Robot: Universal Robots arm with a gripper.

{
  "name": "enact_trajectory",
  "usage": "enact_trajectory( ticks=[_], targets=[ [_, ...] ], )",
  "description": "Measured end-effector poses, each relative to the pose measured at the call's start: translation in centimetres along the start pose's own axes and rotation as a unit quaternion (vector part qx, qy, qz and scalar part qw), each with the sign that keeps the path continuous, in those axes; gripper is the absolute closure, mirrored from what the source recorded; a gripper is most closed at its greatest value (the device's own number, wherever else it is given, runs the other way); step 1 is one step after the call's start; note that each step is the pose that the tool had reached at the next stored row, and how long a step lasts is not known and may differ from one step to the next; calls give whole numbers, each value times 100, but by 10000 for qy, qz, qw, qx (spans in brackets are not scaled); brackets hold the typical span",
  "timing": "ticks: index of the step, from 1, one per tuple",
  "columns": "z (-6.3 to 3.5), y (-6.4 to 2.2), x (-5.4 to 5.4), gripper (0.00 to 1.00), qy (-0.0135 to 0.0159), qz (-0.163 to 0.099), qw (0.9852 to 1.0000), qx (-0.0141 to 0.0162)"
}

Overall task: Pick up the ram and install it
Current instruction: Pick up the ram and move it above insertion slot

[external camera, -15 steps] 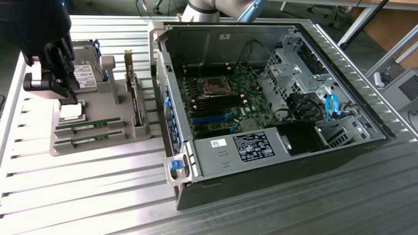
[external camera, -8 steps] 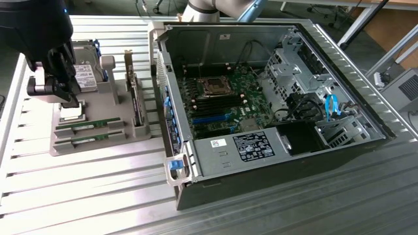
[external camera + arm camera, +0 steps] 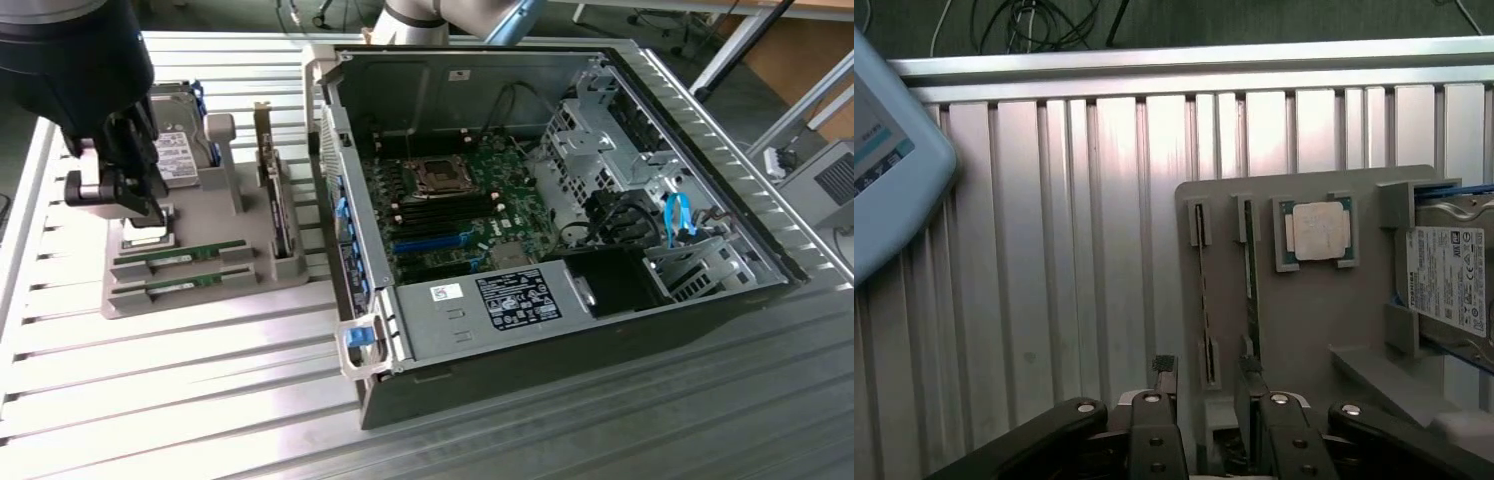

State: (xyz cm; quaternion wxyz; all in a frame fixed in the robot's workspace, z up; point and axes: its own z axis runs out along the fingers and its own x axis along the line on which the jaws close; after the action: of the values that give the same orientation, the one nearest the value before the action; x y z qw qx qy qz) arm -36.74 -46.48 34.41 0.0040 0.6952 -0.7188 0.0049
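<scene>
Ram has not yet been lifted: two thin green sticks stand on edge in side-by-side slots of a gray tray (image 3: 214, 300) at the exterior view's left, about halfway down that frame. The near stick (image 3: 180, 286) sits closest to the tray's lower edge in the frame. The far stick (image 3: 180, 258) is just beside it, toward the top. The tray also carries a square silver chip (image 3: 1319, 232), a hard drive (image 3: 174, 150) standing on edge, and a long card (image 3: 274, 210) upright along the tray's right side.

The gripper (image 3: 144, 215) hangs from the black arm (image 3: 67, 50) in the upper left of the exterior view, over the tray and holding nothing. In the wrist view its fingers (image 3: 1166, 385) stand wide apart. The end of the near stick (image 3: 1204, 300) shows in the gap between them, and the far stick (image 3: 1251, 280) runs in line with the other finger. Past the far stick comes the chip, then the hard drive.

The open computer case (image 3: 534, 390) takes the centre and right of the exterior view, resting on the slatted metal table (image 3: 160, 400). Inside it a green board (image 3: 494, 200) lies flat, with a square socket (image 3: 434, 178) and a row of long black slots (image 3: 441, 215) just below the socket in the frame. A silver power box (image 3: 481, 305) sits at the case's lower end, and blue cables (image 3: 674, 215) hang toward its right. In the wrist view a pale device (image 3: 884, 170) with a rounded corner lies on the table, well apart from the tray.
</scene>
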Motion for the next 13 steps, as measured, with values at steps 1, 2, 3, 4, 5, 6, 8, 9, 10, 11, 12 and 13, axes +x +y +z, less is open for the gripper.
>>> enact_trajectory(
  ticks=[1, 2, 3, 4, 5, 6, 8, 9, 10, 11, 12, 13],
  targets=[
    [15, 0, 0, 65, 0, -4, 10000, 0],
    [34, 1, 0, 65, 0, -9, 10000, 0],
    [51, 2, 1, 65, 0, -11, 10000, 0],
    [66, 2, 1, 65, 0, -14, 10000, 0],
    [82, 2, 0, 65, 0, -19, 10000, 0],
    [107, 3, 0, 65, 0, -36, 10000, 0],
    [151, 3, -1, 65, 0, -53, 10000, 1],
    [176, 3, -1, 65, 0, -56, 10000, 0],
    [211, 3, -1, 65, 0, -57, 10000, 0],
    [241, 2, -2, 65, 0, -58, 10000, 1],
    [277, 3, -2, 65, 0, -59, 10000, 1],
    [298, 3, -3, 65, 0, -60, 10000, 0]
  ],
)
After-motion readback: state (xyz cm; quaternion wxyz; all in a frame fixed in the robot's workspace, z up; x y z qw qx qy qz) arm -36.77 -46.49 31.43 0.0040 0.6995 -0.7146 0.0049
